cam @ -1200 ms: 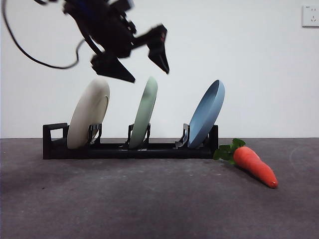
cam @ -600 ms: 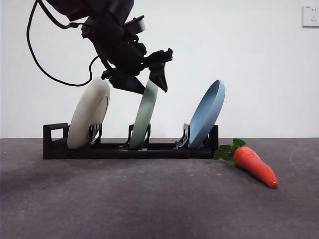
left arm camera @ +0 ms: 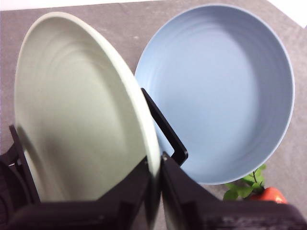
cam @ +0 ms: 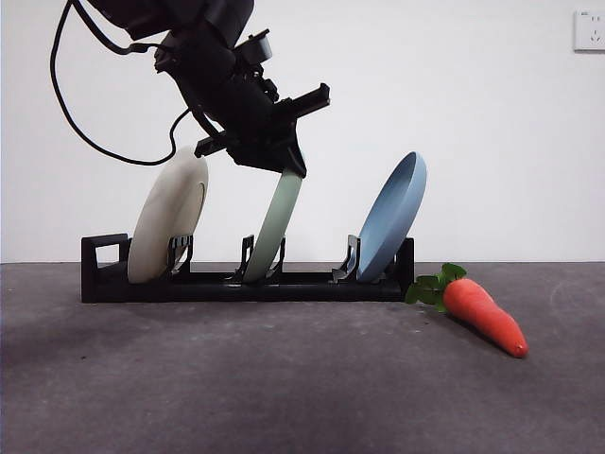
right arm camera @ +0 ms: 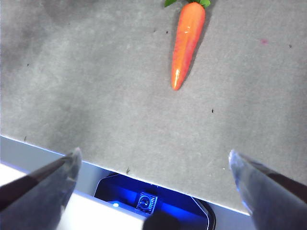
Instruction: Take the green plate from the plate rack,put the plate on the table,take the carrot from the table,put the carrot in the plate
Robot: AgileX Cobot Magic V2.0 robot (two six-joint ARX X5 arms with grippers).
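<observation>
The green plate (cam: 274, 227) stands upright in the middle slot of the black plate rack (cam: 217, 286). My left gripper (cam: 289, 166) reaches down from the upper left and is shut on the plate's top rim. In the left wrist view the two jaws (left arm camera: 156, 179) pinch the green plate's edge (left arm camera: 81, 110). The carrot (cam: 484, 317) lies on the table (cam: 284, 388) to the right of the rack, leaves toward the rack. My right gripper (right arm camera: 153, 160) is open and empty over the table's near edge, apart from the carrot (right arm camera: 187, 43).
A cream-white plate (cam: 168, 218) stands in the rack's left slot and a blue plate (cam: 392, 218) in its right slot, close beside the green one (left arm camera: 225, 91). A loop handle (cam: 104, 255) is at the rack's left end. A wall socket (cam: 588, 30) is at the top right.
My left gripper came down from above the rack onto the green plate's top rim, and its jaws closed on the rim. The plates and the carrot have not moved.
</observation>
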